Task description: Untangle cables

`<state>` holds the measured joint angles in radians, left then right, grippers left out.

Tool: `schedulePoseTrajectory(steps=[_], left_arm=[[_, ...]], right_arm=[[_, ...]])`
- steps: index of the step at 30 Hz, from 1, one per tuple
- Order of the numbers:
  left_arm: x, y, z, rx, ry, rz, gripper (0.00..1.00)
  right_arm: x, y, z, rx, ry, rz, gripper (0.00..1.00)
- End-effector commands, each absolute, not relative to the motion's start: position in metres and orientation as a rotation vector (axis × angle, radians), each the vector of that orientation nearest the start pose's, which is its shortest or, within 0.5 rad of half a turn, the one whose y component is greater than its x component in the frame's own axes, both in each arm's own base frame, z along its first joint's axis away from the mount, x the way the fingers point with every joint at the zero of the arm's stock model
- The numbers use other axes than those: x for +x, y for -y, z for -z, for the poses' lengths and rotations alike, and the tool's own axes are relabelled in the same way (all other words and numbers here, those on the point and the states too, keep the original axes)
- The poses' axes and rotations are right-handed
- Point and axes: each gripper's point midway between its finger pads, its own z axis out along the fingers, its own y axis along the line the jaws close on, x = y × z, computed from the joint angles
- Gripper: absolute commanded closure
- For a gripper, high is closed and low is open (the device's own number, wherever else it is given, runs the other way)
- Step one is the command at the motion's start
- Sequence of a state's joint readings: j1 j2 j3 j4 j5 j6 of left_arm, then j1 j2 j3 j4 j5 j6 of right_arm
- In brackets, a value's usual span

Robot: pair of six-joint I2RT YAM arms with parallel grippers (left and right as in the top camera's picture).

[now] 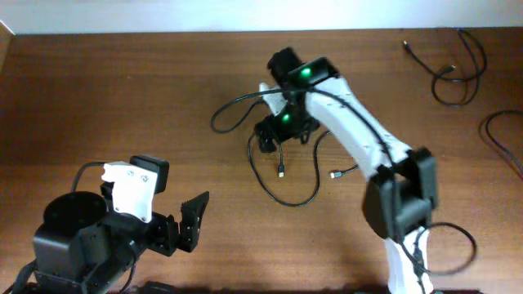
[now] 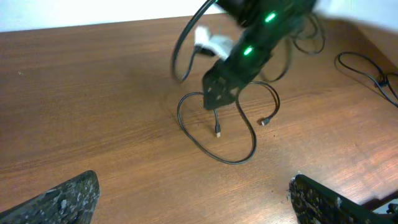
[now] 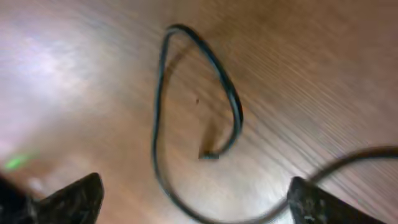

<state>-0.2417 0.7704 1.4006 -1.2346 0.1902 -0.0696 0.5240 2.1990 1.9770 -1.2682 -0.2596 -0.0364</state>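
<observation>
A thin black cable (image 1: 292,204) lies in loose loops at the table's centre, with two small plug ends (image 1: 281,173) (image 1: 335,175) resting on the wood. My right gripper (image 1: 274,135) hovers over the upper part of these loops. In the right wrist view its fingers (image 3: 193,186) are wide open, with a cable loop (image 3: 233,106) and a plug end on the table between them; that view is blurred. My left gripper (image 1: 194,219) is open and empty near the front left. Its wrist view (image 2: 193,186) shows the loops (image 2: 233,162) and the right gripper (image 2: 216,98) farther off.
More thin black cables lie at the far right (image 1: 453,77), also in the left wrist view (image 2: 367,71), and one at the right edge (image 1: 502,139). The right arm's white link (image 1: 359,139) stretches across the table's right half. The arms' bases stand at the front.
</observation>
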Motion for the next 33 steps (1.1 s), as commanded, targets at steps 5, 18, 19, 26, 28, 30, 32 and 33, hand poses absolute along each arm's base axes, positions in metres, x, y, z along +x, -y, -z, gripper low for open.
schedulePoseTrajectory(steps=[5,18,19,26,28,30,32,33], left_arm=[[0.180,0.076,-0.351,0.284,-2.175,0.377,0.01],[0.180,0.076,-0.351,0.284,-2.175,0.377,0.01],[0.180,0.076,-0.351,0.284,-2.175,0.377,0.01],[0.180,0.076,-0.351,0.285,-2.175,0.377,0.01],[0.180,0.076,-0.351,0.284,-2.175,0.377,0.01],[0.180,0.076,-0.351,0.284,-2.175,0.377,0.01],[0.180,0.076,-0.351,0.284,-2.175,0.377,0.01],[0.180,0.076,-0.351,0.284,-2.175,0.377,0.01]], right_arm=[[0.378,-0.246,-0.050,-0.516,-3.137,-0.287,0.96],[0.366,-0.010,-0.117,0.327,-3.087,-0.154,0.93],[0.362,-0.004,-0.097,0.360,-3.098,-0.160,0.92],[0.332,0.032,-0.010,0.537,-3.072,0.140,0.18],[0.327,0.039,-0.011,0.776,-3.018,0.210,0.01],[0.329,0.035,-0.010,0.948,-2.961,0.167,0.02],[0.330,0.022,-0.009,1.181,-2.896,0.062,0.01],[0.340,0.012,-0.009,1.172,-2.884,-0.050,0.02]])
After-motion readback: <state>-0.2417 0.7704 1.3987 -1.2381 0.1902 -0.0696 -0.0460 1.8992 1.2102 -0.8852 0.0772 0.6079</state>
